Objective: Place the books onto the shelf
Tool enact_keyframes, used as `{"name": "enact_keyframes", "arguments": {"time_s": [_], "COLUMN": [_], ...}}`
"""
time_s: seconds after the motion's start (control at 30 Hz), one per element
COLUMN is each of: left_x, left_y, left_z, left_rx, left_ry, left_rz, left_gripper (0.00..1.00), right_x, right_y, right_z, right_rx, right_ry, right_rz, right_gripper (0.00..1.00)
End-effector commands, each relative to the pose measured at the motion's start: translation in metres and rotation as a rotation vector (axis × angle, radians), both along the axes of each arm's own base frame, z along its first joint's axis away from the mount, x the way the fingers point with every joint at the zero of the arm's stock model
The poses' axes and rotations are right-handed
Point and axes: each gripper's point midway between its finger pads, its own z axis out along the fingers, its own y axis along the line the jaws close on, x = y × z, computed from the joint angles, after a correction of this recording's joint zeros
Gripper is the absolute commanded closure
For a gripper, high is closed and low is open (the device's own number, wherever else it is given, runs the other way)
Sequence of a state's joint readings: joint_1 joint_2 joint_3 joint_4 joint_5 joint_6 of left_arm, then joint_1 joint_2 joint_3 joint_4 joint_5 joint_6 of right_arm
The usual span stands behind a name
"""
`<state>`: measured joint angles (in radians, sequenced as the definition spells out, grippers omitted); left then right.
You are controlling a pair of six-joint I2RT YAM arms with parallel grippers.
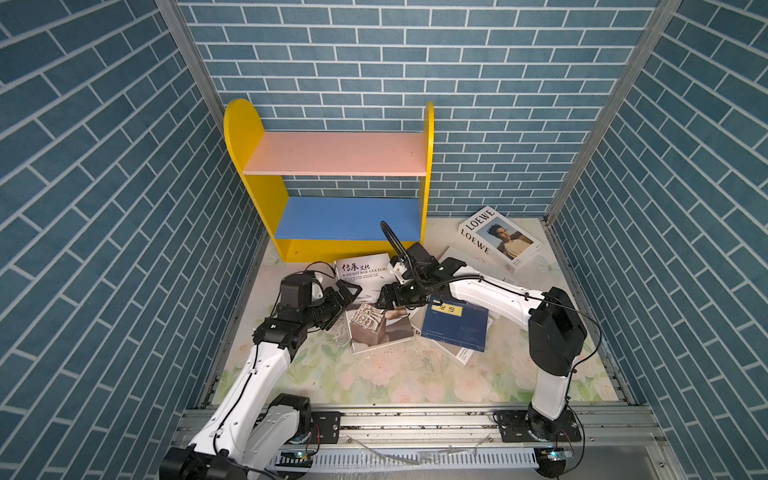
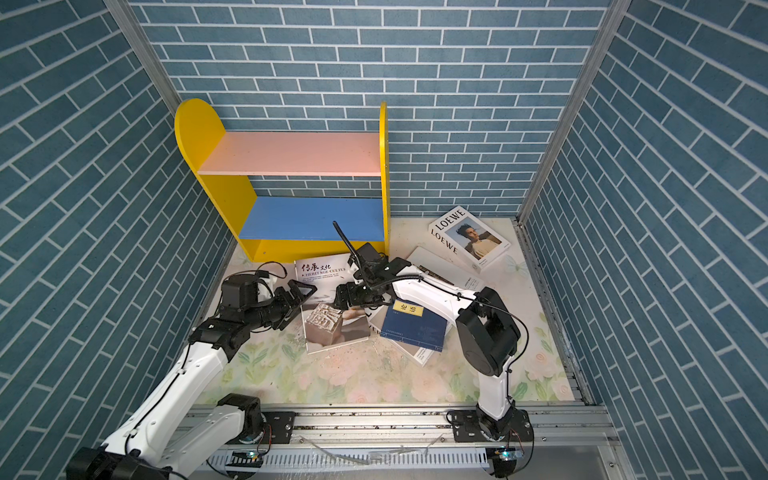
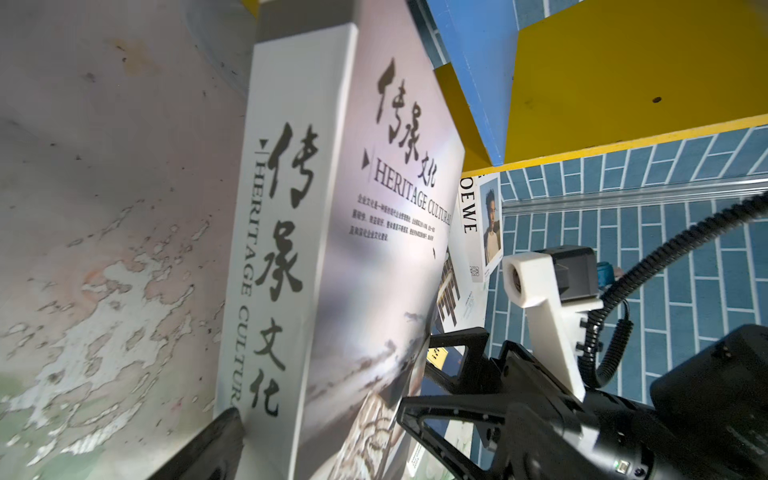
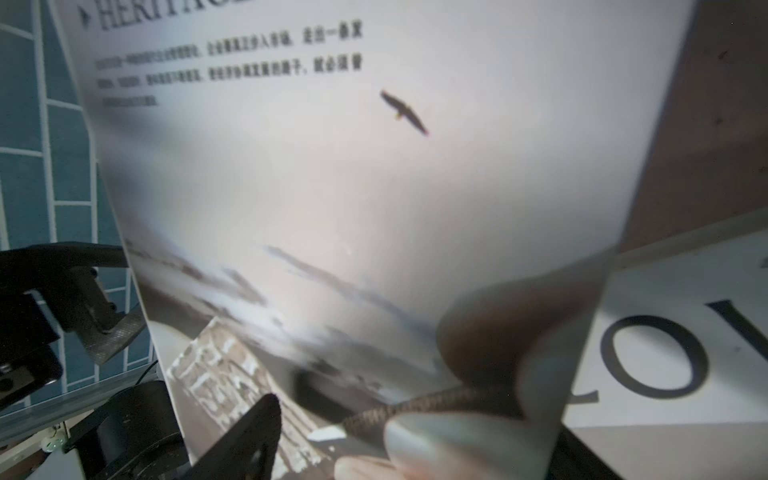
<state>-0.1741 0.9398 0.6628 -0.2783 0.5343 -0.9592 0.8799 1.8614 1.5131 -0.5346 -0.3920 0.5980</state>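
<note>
The white Heritage Cultural book (image 1: 365, 274) lies tilted at mid-table, its right side over the LOVER book (image 1: 465, 353). My left gripper (image 1: 347, 305) stands open at its spine, one finger (image 3: 220, 440) beside the spine. My right gripper (image 1: 384, 299) is open, with its fingers (image 4: 257, 419) against the cover near the right edge. The navy book (image 1: 455, 324) rests on the LOVER book. The LOEWE book (image 1: 500, 239) lies at the back right. A white book with brown bars (image 3: 449, 291) sits under the right arm. Both boards of the shelf (image 1: 336, 153) are bare.
Blue brick-pattern walls (image 1: 104, 208) close in the left, back and right. The shelf stands against the back wall, left of centre. An aluminium rail (image 1: 415, 419) with both arm bases runs along the front edge. The table (image 1: 395, 374) has a floral cover.
</note>
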Motion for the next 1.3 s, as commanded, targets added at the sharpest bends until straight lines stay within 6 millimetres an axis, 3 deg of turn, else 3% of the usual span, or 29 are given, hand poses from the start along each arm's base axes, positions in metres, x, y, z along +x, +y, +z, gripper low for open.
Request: {"name": "enact_keyframes", "arguments": {"time_s": [0.0, 0.13, 0.33, 0.47, 0.7, 1.0, 1.27], "left_x": [0.001, 0.009, 0.015, 0.022, 0.033, 0.034, 0.028], "left_y": [-0.038, -0.057, -0.099, -0.119, -0.134, -0.135, -0.11], "left_z": [0.034, 0.043, 0.023, 0.006, -0.028, -0.058, -0.066], "left_rx": [-0.159, -0.152, -0.143, -0.148, -0.14, -0.123, -0.014], "left_ry": [-0.056, -0.072, -0.024, 0.01, 0.097, 0.177, 0.191], "left_rz": [-0.165, -0.224, -0.334, -0.362, -0.384, -0.35, -0.277], "left_gripper": [0.0, 0.0, 0.0, 0.0, 0.0, 0.01, 0.01], "right_x": [-0.01, 0.002, 0.017, 0.025, 0.038, 0.055, 0.061], "right_y": [0.032, 0.014, -0.02, -0.045, -0.091, -0.12, -0.143], "right_z": [0.084, 0.092, 0.078, 0.063, 0.022, -0.003, -0.017], "right_rx": [0.263, 0.248, 0.155, 0.089, -0.034, -0.168, -0.319], "right_ry": [-0.094, -0.125, -0.138, -0.15, -0.121, -0.133, -0.17], "right_rz": [0.086, 0.027, -0.076, -0.148, -0.281, -0.345, -0.371], "right_gripper": [0.14, 0.13, 0.13, 0.12, 0.12, 0.13, 0.13]}}
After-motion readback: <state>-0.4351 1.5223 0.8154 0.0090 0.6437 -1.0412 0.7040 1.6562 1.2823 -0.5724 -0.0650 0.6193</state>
